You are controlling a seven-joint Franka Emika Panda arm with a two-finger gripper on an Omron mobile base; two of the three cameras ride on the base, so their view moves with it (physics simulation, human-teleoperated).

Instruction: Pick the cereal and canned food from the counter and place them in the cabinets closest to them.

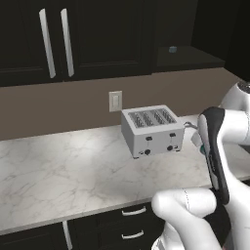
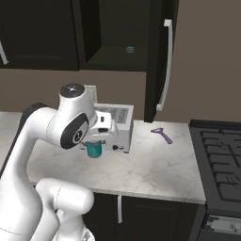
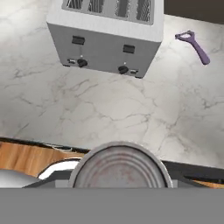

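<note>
From the left base camera, the open cabinets (image 1: 190, 56) shelf sits up and beyond the toaster (image 1: 152, 130). From the right, the gripper (image 2: 95, 149) is clamped on the upright canned food (image 2: 94, 150), lifted off the counter (image 2: 155, 164); the shelf lies well above. The hand camera shows the can's top against the fingers.

I see a silver four-slot toaster (image 1: 152, 131) standing upright, its knobs and levers facing me. Behind it a pale wall outlet (image 1: 115, 101) sits on the brown backsplash. A purple peeler (image 2: 162, 134) lies flat to the toaster's right, near the black stove top (image 2: 220, 164).
</note>
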